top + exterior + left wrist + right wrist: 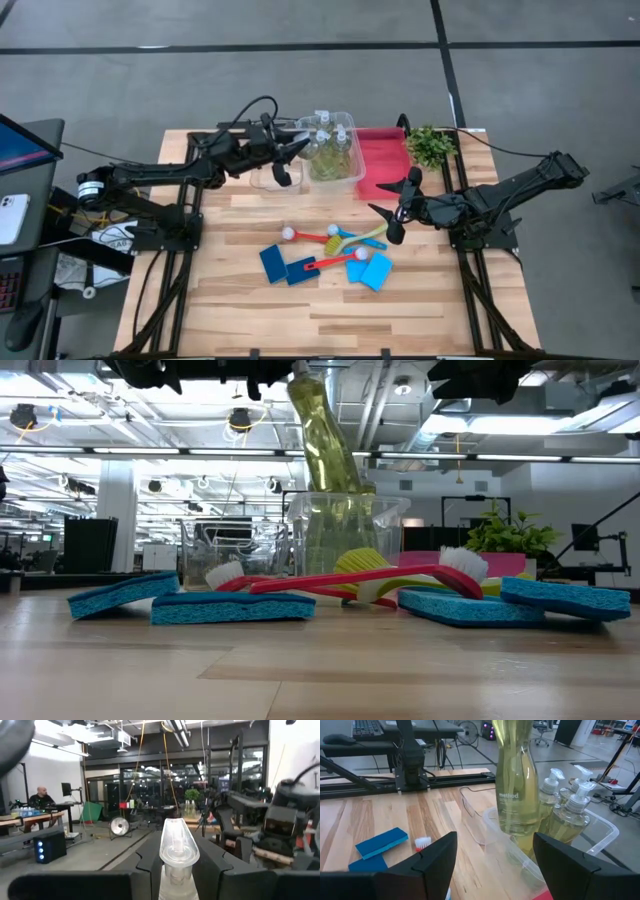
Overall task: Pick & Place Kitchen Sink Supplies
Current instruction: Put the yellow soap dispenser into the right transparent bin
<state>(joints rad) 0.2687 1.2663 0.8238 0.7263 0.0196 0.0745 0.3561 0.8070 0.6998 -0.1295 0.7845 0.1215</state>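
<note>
A bottle [325,435] of yellow-green liquid is being held tilted above the clear bin [340,160] by the left end effector [296,150].

The bottle is being gripped near its white top [178,845] between clenched fingers [150,865]; three more bottles [570,805] are standing inside the bin. The right end effector [395,212] is being held released beside the bin, over the red tray's [385,160] near edge. Blue sponges [273,262] and brushes [335,262] are lying on the surface [240,320] in front of the bin, apparently untouched.
</note>
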